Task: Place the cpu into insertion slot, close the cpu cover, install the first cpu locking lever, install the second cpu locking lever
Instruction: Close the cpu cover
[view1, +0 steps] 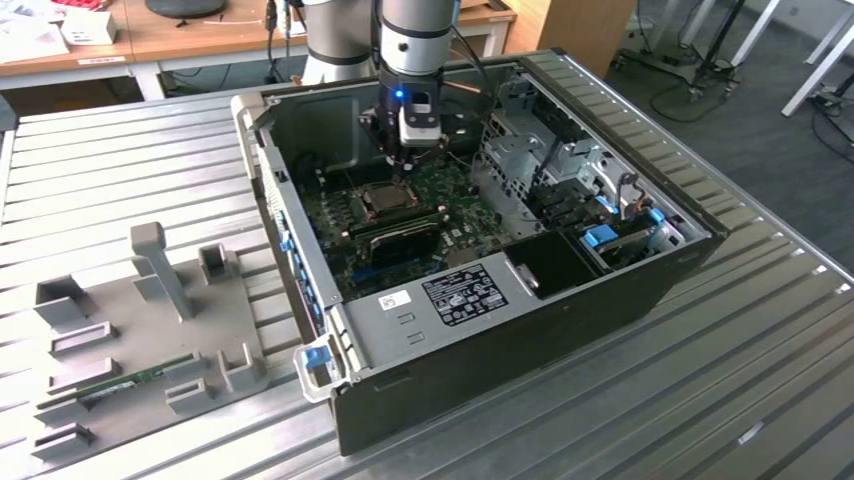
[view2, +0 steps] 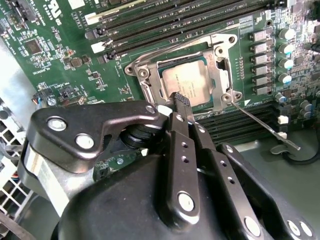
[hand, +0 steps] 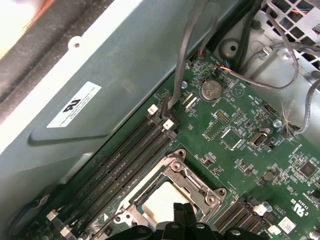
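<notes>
Silver-grey arm, blue light, black jaws, silver screws

Ribbed metal counter carrying an open case and a grey plate.

The counter is made of long silvery slats laid side by side, with shallow grooves between them, running across its whole top. A dark case lies on its side at the middle of the counter with its open face up and its back end toward the exterior view's left. A flat grey plate with upright blocks and one taller post lies near the counter's near edge, on the exterior view's left. The plate's corner comes just beside the case's near corner; whether they touch cannot be told. Bare slats run around both, up to the far edge and toward the near corner on the exterior view's right.
</notes>
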